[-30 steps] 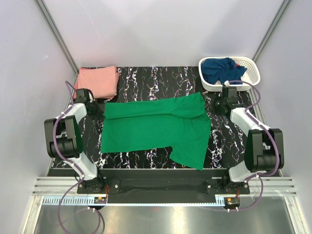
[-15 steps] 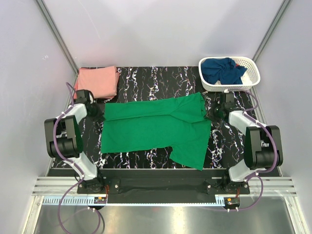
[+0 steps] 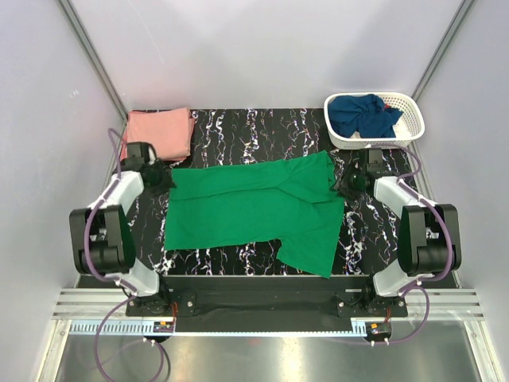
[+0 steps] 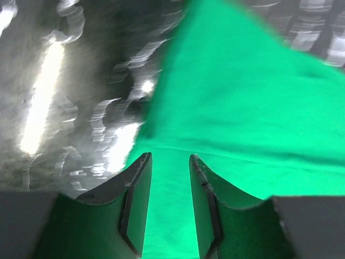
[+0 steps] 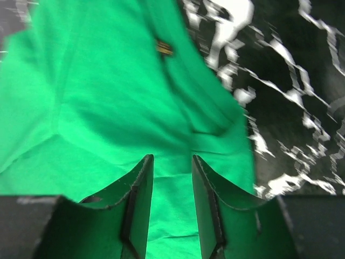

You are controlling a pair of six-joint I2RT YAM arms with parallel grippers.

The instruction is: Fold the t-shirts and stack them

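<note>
The bright green t-shirt (image 3: 254, 211) lies spread and partly folded across the middle of the black marbled table (image 3: 238, 127). My left gripper (image 3: 165, 180) is open at the shirt's far left corner, its jaws over green cloth (image 4: 226, 108). My right gripper (image 3: 342, 185) is open at the shirt's far right edge, its jaws over green cloth (image 5: 135, 97) near the collar label. The salmon pink t-shirt (image 3: 161, 132) lies folded at the far left. The dark navy blue t-shirt (image 3: 362, 114) is crumpled inside the basket.
The white lattice basket (image 3: 413, 119) stands at the far right corner. The table's black marbled surface shows beside the shirt in both wrist views. Grey walls enclose the table on three sides.
My left gripper has risen slightly at the green shirt's far left corner. My right gripper has moved slightly lower and nearer at the shirt's far right edge.
</note>
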